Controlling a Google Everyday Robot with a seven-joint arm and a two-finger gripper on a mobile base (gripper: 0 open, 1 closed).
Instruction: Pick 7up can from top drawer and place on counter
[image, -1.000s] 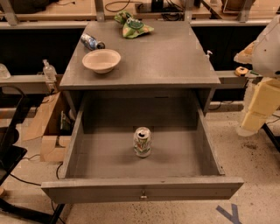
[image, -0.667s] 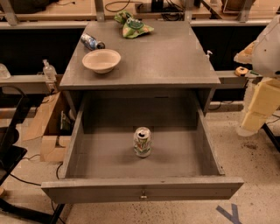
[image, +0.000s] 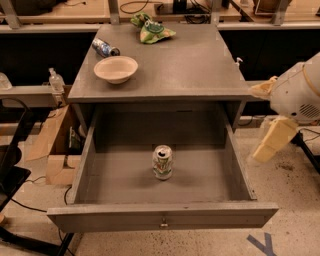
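Note:
The 7up can (image: 162, 162) stands upright in the middle of the floor of the open top drawer (image: 162, 215), which is pulled fully out below the counter (image: 180, 65). My gripper (image: 268, 116) is at the right edge of the view, outside the drawer's right wall and above floor level, well to the right of the can. Its two cream fingers (image: 274, 140) stand apart, open and empty.
On the counter are a cream bowl (image: 116, 68), a blue drink can (image: 105, 48) lying down and a green snack bag (image: 151, 29). A cardboard box (image: 52, 145) and cables sit on the floor to the left. A wooden workbench (image: 60, 12) runs behind.
My gripper and arm have moved down and a little left, closer to the drawer's right side. The can, drawer and counter items have not moved.

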